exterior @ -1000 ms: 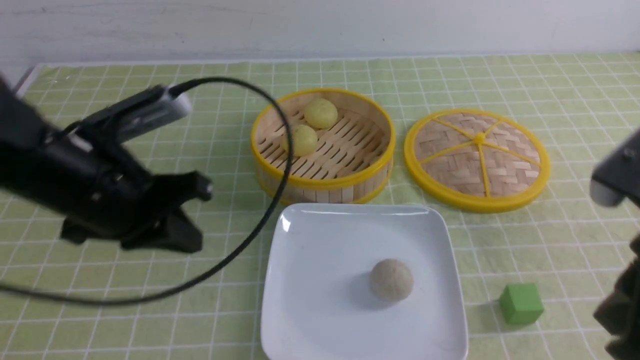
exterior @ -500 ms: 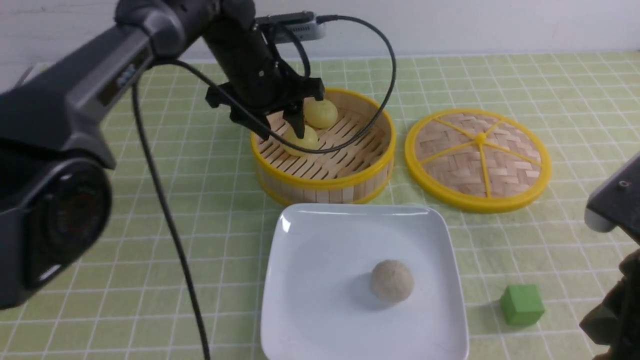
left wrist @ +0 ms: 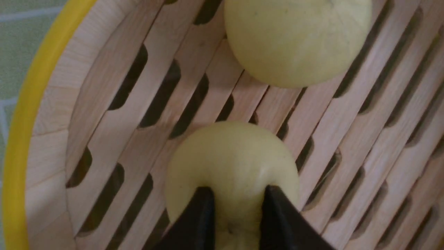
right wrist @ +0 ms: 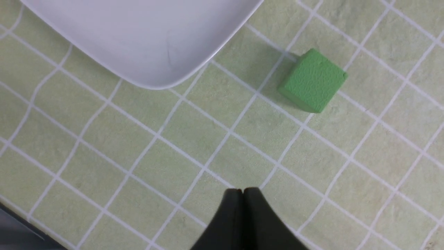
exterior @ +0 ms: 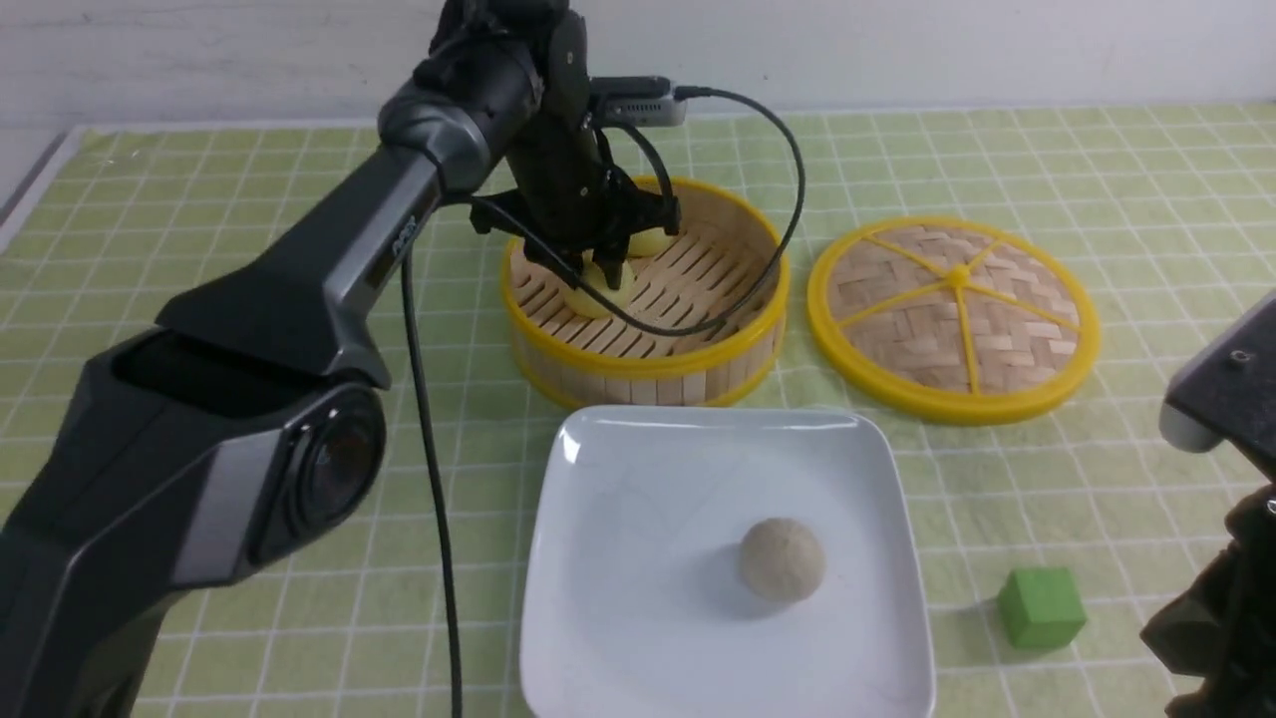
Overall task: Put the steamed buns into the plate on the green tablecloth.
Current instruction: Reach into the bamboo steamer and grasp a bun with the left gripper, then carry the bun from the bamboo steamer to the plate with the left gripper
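Observation:
Two pale yellow steamed buns lie in the bamboo steamer. My left gripper reaches down into the steamer and is closing on the nearer yellow bun. In the left wrist view its black fingertips pinch into that bun, with the other yellow bun just beyond. The greyish-white bun sits in the white square plate on the green tablecloth. My right gripper is shut and empty, above the cloth at the front right.
The woven steamer lid lies flat to the right of the steamer. A green cube sits right of the plate, near my right gripper, and also shows in the right wrist view. The left arm's cable hangs over the steamer.
My left arm swung from the front left over to the steamer, came down over the nearer yellow bun and is closing on it. The right arm barely moved.

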You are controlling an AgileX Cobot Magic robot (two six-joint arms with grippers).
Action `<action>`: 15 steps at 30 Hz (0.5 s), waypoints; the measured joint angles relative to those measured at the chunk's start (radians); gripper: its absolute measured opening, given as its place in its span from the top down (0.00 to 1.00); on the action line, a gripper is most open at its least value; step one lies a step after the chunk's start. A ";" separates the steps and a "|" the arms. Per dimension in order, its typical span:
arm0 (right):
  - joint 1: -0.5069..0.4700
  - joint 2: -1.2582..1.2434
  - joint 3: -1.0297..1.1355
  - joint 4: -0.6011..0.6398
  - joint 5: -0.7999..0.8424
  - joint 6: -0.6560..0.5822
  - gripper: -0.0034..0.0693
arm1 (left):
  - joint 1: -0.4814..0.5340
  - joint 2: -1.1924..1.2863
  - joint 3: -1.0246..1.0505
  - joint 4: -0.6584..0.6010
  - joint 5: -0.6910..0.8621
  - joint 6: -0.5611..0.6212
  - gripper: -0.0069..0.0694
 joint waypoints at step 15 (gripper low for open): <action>0.000 0.000 0.000 0.007 0.000 0.000 0.94 | -0.019 -0.603 0.510 -0.159 0.000 0.047 0.88</action>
